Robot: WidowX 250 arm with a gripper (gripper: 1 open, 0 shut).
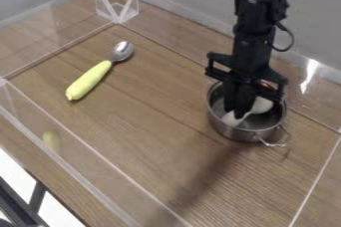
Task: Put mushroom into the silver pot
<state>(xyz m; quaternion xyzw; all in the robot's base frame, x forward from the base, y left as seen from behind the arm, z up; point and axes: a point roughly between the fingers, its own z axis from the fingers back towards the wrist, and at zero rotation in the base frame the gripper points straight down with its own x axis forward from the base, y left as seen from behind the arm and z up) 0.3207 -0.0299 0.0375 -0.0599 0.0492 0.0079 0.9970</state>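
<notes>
Camera view: my gripper (242,105) points straight down into the silver pot (248,118), fingers clenched tight. Right beneath and beside my fingertips, inside the pot, there's a pale cream shape, the mushroom (253,117), though I can't make out whether I'm pinching it or it's just lying there. Well off to my left on the wooden table (147,112) lies the silver spoon with its yellow corn-like handle.

Black arm upright, wrist vertical, fingers (245,106) pointing straight down, closed together, low.
</notes>
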